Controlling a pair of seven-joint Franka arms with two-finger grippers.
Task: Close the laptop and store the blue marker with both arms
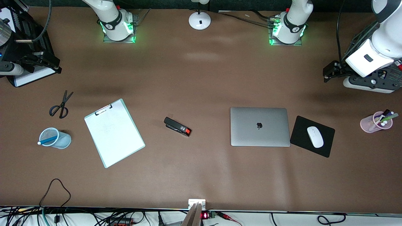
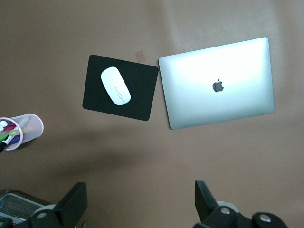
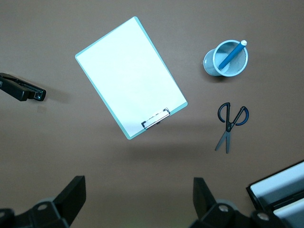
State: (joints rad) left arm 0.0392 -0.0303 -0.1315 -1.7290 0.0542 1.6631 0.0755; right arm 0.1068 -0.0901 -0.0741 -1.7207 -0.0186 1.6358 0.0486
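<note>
Nearest the front camera lie the clipboard (image 1: 114, 133) and the light-blue mesh cup (image 1: 55, 138), which sits toward the right arm's end of the table with the blue marker (image 1: 48, 140) leaning inside it, white end resting on the rim. The laptop (image 1: 259, 126) lies shut and flat on the table, apple logo up, toward the left arm's end, with a black mouse pad (image 1: 312, 136) just beside it carrying a white mouse (image 1: 315, 137). Between clipboard and laptop rests a black stapler (image 1: 177, 126) with a red tip. A pink mesh cup (image 1: 376, 122) of pens stands near the table's edge at the left arm's end. Scissors (image 1: 61, 105) lie a little farther from the camera than the blue cup. Farther still, both arms wait raised at the table's ends: the left gripper (image 2: 141, 204) hangs with its fingers spread wide and empty, and the right gripper (image 3: 139, 202) is likewise spread and empty.
</note>
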